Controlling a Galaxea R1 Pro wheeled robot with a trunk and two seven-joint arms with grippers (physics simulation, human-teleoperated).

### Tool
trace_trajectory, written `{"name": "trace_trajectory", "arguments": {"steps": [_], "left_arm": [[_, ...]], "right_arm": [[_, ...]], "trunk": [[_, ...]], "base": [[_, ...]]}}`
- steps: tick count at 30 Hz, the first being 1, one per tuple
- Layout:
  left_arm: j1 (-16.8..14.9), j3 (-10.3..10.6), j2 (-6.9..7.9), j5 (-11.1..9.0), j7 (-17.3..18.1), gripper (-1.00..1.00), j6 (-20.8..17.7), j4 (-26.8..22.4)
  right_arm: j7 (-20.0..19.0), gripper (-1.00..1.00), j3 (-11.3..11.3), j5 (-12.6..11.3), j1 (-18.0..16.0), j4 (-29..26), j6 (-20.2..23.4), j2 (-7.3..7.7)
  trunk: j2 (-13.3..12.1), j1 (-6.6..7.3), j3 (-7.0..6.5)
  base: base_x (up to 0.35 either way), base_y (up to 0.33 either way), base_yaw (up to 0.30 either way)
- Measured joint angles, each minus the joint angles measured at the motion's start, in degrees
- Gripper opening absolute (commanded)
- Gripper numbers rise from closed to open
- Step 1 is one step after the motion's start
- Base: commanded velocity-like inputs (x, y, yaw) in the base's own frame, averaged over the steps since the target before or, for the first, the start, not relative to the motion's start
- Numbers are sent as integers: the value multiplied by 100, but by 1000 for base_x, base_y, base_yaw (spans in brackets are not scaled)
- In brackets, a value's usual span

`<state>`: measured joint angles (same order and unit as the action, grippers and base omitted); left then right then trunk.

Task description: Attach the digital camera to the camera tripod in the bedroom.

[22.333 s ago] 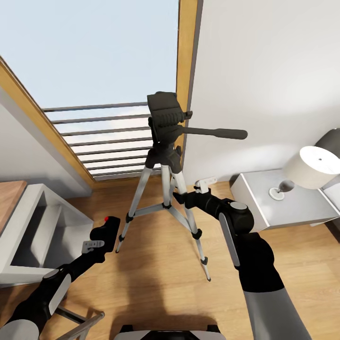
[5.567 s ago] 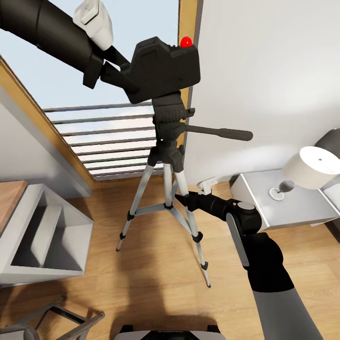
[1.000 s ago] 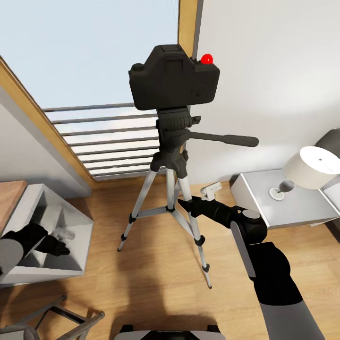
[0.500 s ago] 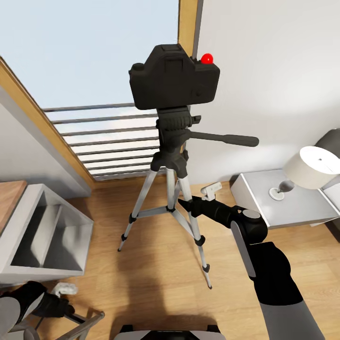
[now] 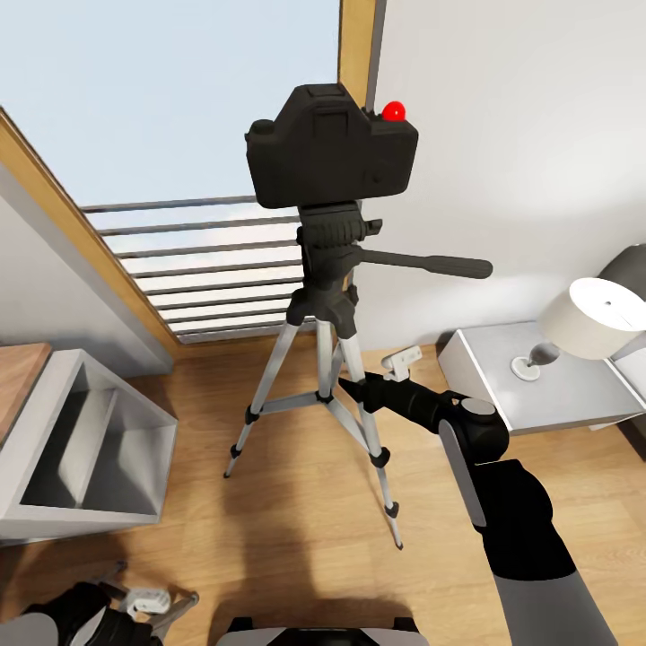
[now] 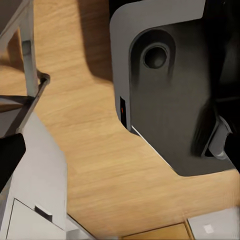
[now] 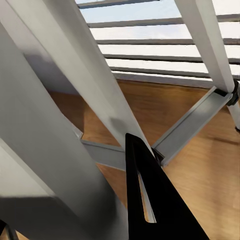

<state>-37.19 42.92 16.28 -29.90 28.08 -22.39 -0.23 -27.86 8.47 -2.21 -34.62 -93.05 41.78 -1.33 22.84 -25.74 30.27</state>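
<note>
Bracing the camera tripod (image 5: 325,305), my right claw (image 5: 345,384) clamped a stiff leg; top-heavy digital camera (image 5: 330,151) seated.

matte-black digital camera (image 5: 330,148) with red button (image 5: 393,111); silver-legged, black-jointed camera tripod (image 5: 325,359); white lamp (image 5: 588,323); light wood floor (image 5: 296,520).

A bedroom in a home: light wood floor (image 5: 296,511), pale walls, and a tall wood-framed window (image 5: 354,54) with a railing (image 5: 188,269). Right of the window stands a grey nightstand (image 5: 574,399) bearing a white lamp (image 5: 588,323); beside it shows the edge of a grey bed (image 5: 628,265).
</note>
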Motion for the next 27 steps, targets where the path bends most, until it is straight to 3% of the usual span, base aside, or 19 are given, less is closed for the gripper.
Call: {"name": "trace_trajectory", "arguments": {"steps": [3, 4, 5, 27], "left_arm": [[19, -1, -28, -4, -1, 100, 5, 0], [26, -1, -39, -5, -2, 100, 6, 0], [29, -1, -42, -6, -1, 100, 6, -1], [40, -2, -56, -4, -2, 100, 9, -1]], "right_arm": [[-1, -100, -1, 0, -2, -1, 5, 0], [0, 100, -1, 0, -1, -3, 5, 0], [104, 100, -6, 367, 1, 471, 133, 4], [96, 100, -15, 362, 2, 522, 151, 12]], "trunk": [[0, 0, 0], [0, 0, 0], [-2, -1, 1], [-1, -1, 0]], "base": [[0, 0, 0], [0, 0, 0], [0, 0, 0], [0, 0, 0]]}}
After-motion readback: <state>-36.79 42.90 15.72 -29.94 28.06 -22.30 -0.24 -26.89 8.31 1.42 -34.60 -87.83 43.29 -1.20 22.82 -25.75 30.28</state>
